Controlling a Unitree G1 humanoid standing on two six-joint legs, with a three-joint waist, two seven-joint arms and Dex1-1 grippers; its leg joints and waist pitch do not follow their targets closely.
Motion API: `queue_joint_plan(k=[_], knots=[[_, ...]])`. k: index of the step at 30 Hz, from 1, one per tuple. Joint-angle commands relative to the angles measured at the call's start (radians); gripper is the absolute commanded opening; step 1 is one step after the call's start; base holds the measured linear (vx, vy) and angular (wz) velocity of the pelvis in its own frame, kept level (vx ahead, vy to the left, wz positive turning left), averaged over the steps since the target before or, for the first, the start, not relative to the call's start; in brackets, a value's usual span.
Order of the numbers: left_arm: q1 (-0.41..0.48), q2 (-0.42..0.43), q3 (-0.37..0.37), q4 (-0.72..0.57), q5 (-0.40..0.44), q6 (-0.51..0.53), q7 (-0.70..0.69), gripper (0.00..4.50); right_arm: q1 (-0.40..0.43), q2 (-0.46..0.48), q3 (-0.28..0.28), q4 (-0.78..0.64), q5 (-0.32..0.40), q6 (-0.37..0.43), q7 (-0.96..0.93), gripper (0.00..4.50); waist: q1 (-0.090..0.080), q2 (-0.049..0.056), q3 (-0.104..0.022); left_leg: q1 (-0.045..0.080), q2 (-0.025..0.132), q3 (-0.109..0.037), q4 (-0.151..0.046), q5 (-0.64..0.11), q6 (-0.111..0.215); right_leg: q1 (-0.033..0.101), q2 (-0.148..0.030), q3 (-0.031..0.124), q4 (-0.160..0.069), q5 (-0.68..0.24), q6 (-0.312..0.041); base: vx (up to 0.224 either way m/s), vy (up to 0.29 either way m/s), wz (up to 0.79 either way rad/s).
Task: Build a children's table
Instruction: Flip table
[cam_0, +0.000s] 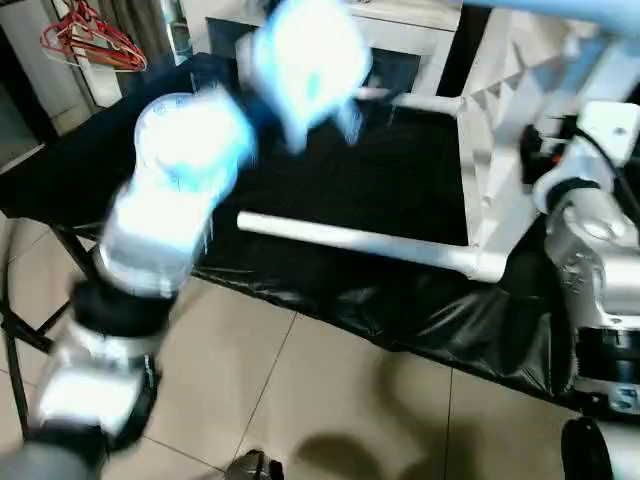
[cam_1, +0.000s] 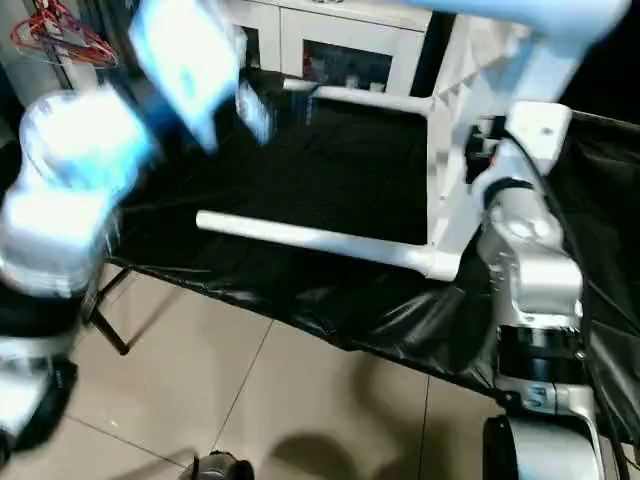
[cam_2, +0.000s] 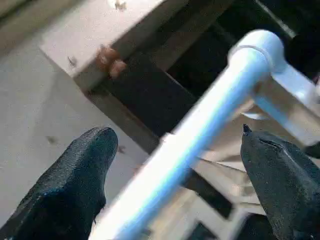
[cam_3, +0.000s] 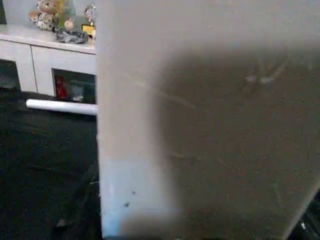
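The children's table stands on its side on a black-covered bench. Its white top (cam_0: 500, 130) is on edge, ribbed underside facing left. A near leg (cam_0: 350, 240) and a far leg (cam_0: 425, 102) stick out sideways, and another leg (cam_0: 560, 10) runs across high up. My left arm is raised and blurred. My left gripper (cam_2: 175, 150) is open, its black fingers (cam_2: 75, 185) either side of a white leg (cam_2: 210, 110) that ends in a corner socket (cam_2: 262, 45), without touching it. My right gripper (cam_0: 548, 148) is pressed up against the top's outer face. The top's flat face (cam_3: 210, 125) sits close in front of the right wrist camera.
The black cloth (cam_0: 380, 170) covers a folding bench, its front edge dropping to a tiled floor (cam_0: 330, 400). A white glass-doored cabinet (cam_1: 340, 40) stands behind, with toys (cam_3: 47, 15) on top. Red hangers (cam_0: 95, 40) hang at the far left.
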Motion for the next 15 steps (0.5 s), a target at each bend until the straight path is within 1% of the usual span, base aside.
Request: queue_joint_plan(k=[1, 2, 3, 4, 5, 6, 8, 11, 12, 13, 14, 15], knots=[[-0.011, 0.015, -0.019, 0.045, 0.047, -0.031, 0.015, 4.50, -0.028, -0.001, 0.000, 0.003, -0.031, 0.000, -0.022, 1.95, -0.009, -0.022, -0.076, 0.049, 0.080, -0.050, -0.068, -0.065, -0.046, 0.030, -0.098, 0.060, -0.063, 0.005, -0.127, 0.000, 0.000, 0.00], [-0.019, 0.024, -0.026, 0.072, 0.071, -0.051, 0.028, 4.50, -0.030, 0.008, 0.005, 0.010, -0.030, -0.005, -0.014, 1.95, -0.010, -0.021, -0.078, 0.048, 0.079, -0.050, -0.067, -0.066, -0.046, 0.028, -0.097, 0.060, -0.064, 0.000, -0.126, 0.000, 0.000, 0.00], [-0.034, 0.035, -0.035, 0.127, 0.110, -0.087, 0.056, 4.50, -0.029, 0.018, 0.020, 0.026, -0.039, -0.011, -0.001, 2.30, -0.012, -0.023, -0.078, 0.048, 0.079, -0.051, -0.069, -0.071, -0.049, 0.029, -0.096, 0.058, -0.064, -0.010, -0.127, 0.000, 0.000, 0.00], [-0.034, 0.035, -0.035, 0.127, 0.110, -0.087, 0.056, 4.50, -0.029, 0.018, 0.020, 0.026, -0.039, -0.011, -0.001, 2.51, -0.013, -0.021, -0.077, 0.048, 0.079, -0.051, -0.069, -0.077, -0.053, 0.027, -0.096, 0.059, -0.067, -0.019, -0.125, 0.000, 0.000, 0.00], [-0.044, 0.038, -0.040, 0.160, 0.133, -0.111, 0.076, 4.50, -0.027, 0.021, 0.029, 0.035, -0.047, -0.016, 0.004, 2.64, -0.014, -0.021, -0.078, 0.049, 0.080, -0.052, -0.071, -0.083, -0.060, 0.029, -0.098, 0.058, -0.064, -0.020, -0.128, 0.000, 0.000, 0.00], [-0.053, 0.042, -0.046, 0.190, 0.149, -0.128, 0.087, 4.50, -0.025, 0.024, 0.036, 0.045, -0.051, -0.022, 0.010, 2.71, -0.016, -0.021, -0.078, 0.050, 0.080, -0.053, -0.071, -0.081, -0.062, 0.028, -0.096, 0.058, -0.064, -0.009, -0.130, 0.000, 0.000, 0.00], [-0.073, 0.052, -0.062, 0.275, 0.203, -0.184, 0.127, 4.50, -0.025, 0.039, 0.040, 0.071, -0.050, -0.034, 0.011, 2.99, -0.020, -0.018, -0.079, 0.050, 0.081, -0.053, -0.072, -0.083, -0.065, 0.027, -0.097, 0.058, -0.063, 0.012, -0.135, 0.000, 0.000, 0.00], [-0.100, 0.063, -0.071, 0.365, 0.256, -0.220, 0.180, 4.50, -0.026, 0.057, 0.033, 0.104, -0.043, -0.052, 0.004, 3.11, -0.027, -0.015, -0.080, 0.049, 0.079, -0.055, -0.072, -0.095, -0.071, 0.030, -0.096, 0.058, -0.062, 0.035, -0.149, 0.000, 0.000, 0.00], [-0.121, 0.070, -0.072, 0.418, 0.276, -0.240, 0.210, 4.50, -0.021, 0.059, 0.036, 0.125, -0.045, -0.073, 0.015, 3.11, -0.027, -0.013, -0.081, 0.050, 0.080, -0.056, -0.072, -0.100, -0.073, 0.030, -0.099, 0.057, -0.062, 0.036, -0.157, 0.000, 0.000, 0.00], [-0.129, 0.072, -0.073, 0.440, 0.283, -0.250, 0.220, 4.50, -0.018, 0.059, 0.038, 0.133, -0.049, -0.080, 0.021, 3.11, -0.027, -0.011, -0.081, 0.050, 0.078, -0.055, -0.071, -0.105, -0.074, 0.029, -0.099, 0.057, -0.064, 0.034, -0.159, 0.000, 0.000, 0.00], [-0.146, 0.075, -0.072, 0.488, 0.293, -0.273, 0.241, 4.50, -0.012, 0.056, 0.046, 0.153, -0.062, -0.099, 0.035, 3.11, -0.027, -0.012, -0.081, 0.050, 0.080, -0.056, -0.072, -0.110, -0.079, 0.032, -0.100, 0.057, -0.062, 0.038, -0.164, 0.000, 0.000, 0.00], [-0.148, 0.075, -0.072, 0.492, 0.294, -0.274, 0.243, 4.50, -0.011, 0.055, 0.046, 0.156, -0.063, -0.101, 0.036, 3.11, -0.026, -0.014, -0.081, 0.052, 0.080, -0.055, -0.071, -0.107, -0.080, 0.031, -0.099, 0.057, -0.061, 0.050, -0.170, 0.000, 0.000, 0.00]])
